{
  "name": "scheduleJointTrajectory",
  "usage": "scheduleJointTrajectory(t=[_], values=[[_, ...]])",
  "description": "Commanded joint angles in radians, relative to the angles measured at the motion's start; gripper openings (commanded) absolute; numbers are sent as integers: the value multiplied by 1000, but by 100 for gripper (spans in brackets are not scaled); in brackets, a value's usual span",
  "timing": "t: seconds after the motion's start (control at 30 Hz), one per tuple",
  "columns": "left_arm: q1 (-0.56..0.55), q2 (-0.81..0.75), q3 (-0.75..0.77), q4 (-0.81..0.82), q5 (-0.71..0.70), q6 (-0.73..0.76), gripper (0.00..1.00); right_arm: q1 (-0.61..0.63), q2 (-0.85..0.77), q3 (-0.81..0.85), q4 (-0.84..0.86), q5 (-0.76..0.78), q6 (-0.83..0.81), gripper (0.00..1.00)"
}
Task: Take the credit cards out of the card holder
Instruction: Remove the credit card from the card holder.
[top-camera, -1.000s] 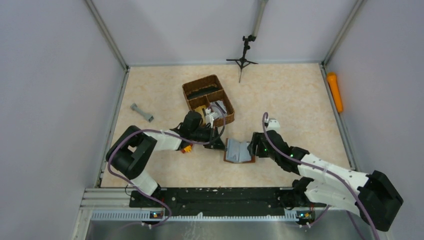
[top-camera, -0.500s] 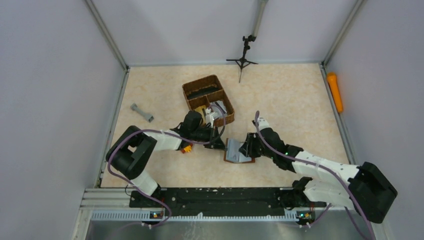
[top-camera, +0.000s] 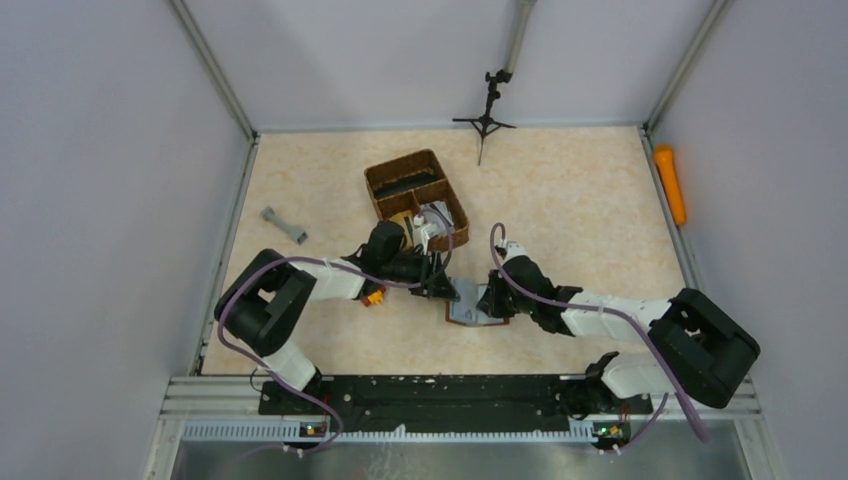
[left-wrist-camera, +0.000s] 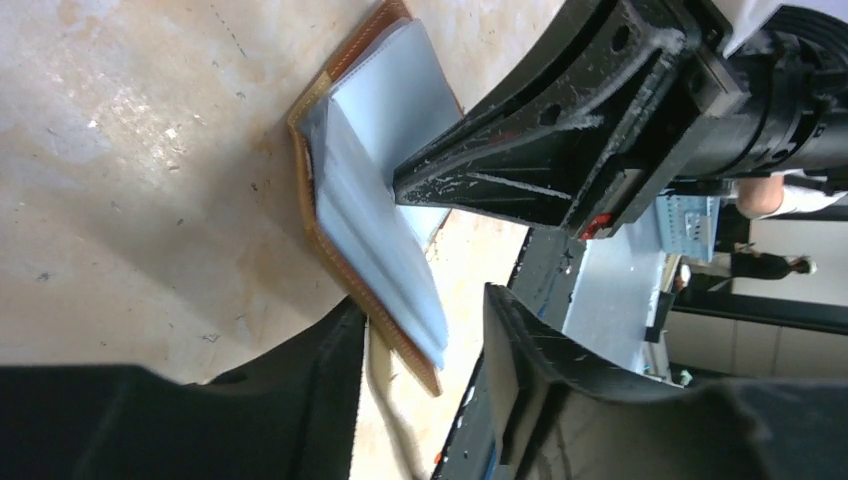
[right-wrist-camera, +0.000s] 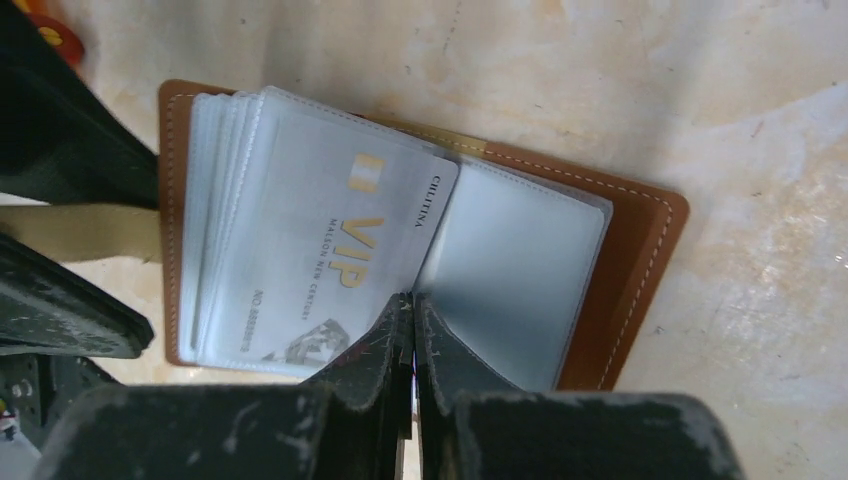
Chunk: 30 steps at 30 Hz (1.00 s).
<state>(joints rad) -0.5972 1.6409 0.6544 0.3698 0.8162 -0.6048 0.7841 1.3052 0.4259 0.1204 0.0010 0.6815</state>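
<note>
Brown leather folding card holder (top-camera: 468, 312) lies open on tabletop (top-camera: 560, 200), frame centre. Right end effector (right-wrist-camera: 412, 300) pinched closed on grey-silver VIP credit card (right-wrist-camera: 320, 250). Left end effector (left-wrist-camera: 422, 305) parted around holder's edge. Extraction step; next likely slide card out.

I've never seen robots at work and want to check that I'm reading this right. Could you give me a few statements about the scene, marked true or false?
1. The card holder lies open on the table. True.
2. The right pincer has its fingers spread wide. False: they are pressed together at the edge of the VIP card.
3. A card with VIP in gold letters shows in the holder. True.
4. The card holder sits inside the woven basket. False: it lies on the table, apart from the basket.
5. The left pincer is open, with the holder's edge between its fingers. True.
</note>
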Motion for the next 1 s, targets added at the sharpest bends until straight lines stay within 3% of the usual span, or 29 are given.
scheduleJointTrajectory(t=[0.0, 0.17, 0.33, 0.4, 0.47, 0.53, 0.73, 0.87, 0.97], values=[[-7, 34, 40, 53, 32, -2, 54, -6, 9, -1, 72, -53, -13, 2], [-16, 72, 65, 34, 32, 1, 58, -6, 7, -5, 98, -90, -25, 2], [-18, 106, 93, -4, 17, 10, 50, -6, 6, -3, 97, -102, -31, 2], [-17, 116, 99, -5, 16, 7, 39, -6, 0, -3, 90, -95, -30, 2], [-17, 125, 106, -17, 13, 7, 14, -6, -11, -3, 77, -83, -30, 2], [-17, 125, 108, -19, 12, 7, 0, -6, -30, -1, 46, -55, -23, 3], [-8, 96, 73, 65, 49, -35, 0, -19, -132, -21, -25, 19, 19, 11], [16, 66, 10, 241, 98, -143, 0, -52, -217, -74, 14, -41, 73, 13], [22, 16, -23, 268, 88, -144, 0, -77, -262, -116, 59, -96, 116, 18]])
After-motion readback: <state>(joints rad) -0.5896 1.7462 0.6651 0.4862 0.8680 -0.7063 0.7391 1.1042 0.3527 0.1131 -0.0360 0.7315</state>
